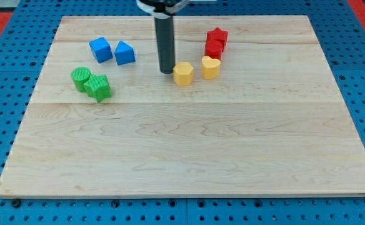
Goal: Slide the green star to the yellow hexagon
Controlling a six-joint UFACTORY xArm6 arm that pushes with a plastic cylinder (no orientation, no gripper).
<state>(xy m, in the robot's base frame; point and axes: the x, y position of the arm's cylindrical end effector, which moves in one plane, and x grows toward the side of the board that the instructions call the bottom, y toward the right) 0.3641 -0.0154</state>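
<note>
Tool: the tool point(166, 71) is a bare rod with nothing to open or close; it rests on the counter point(189, 150).
Yellow hexagon point(183, 74): just right of the tool, almost touching.
Green star point(99, 87): well to its left and slightly lower, beside the green cylinder point(80, 79).
Reason: probably the tool is not yet behind the star for pushing.

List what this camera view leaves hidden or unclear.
- Arm above the rod: cut off by the view's top edge.
- My tip against the yellow hexagon: touching or apart, cannot tell.
- Lower red block: shape unclear, partly hidden by the yellow heart.
</note>
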